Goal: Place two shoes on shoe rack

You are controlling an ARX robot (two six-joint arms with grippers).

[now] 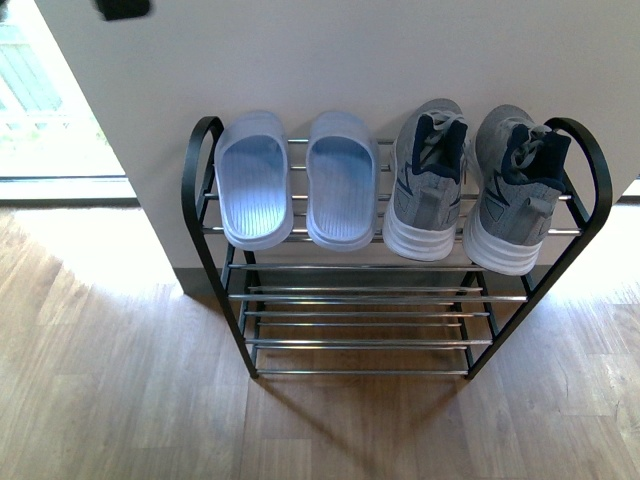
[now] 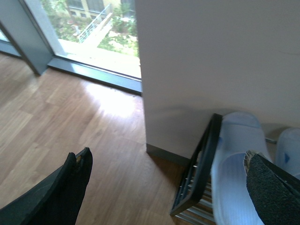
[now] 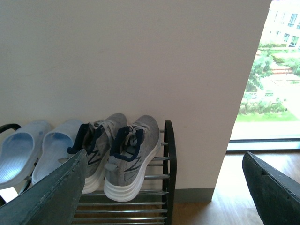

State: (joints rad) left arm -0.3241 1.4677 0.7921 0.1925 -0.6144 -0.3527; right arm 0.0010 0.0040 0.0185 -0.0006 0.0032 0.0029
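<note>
We find both sneakers (image 1: 470, 185) and both slides (image 1: 298, 180) sitting on the top tier of the shoe rack (image 1: 205, 215). Left gripper (image 2: 168, 180) and right gripper (image 3: 164, 187) gape empty. Risk: a careless retreat clipping the frame, toppling shoes.

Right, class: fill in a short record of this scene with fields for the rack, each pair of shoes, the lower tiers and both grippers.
shoe rack: three tiers, against the wall
slide sandals: pale blue pair, top tier, left half
sneakers: grey pair, top tier, right half
lower tiers: no shoes on them
left gripper: open, holding nothing
right gripper: open, holding nothing
floor: wood, no shoes on it
</note>
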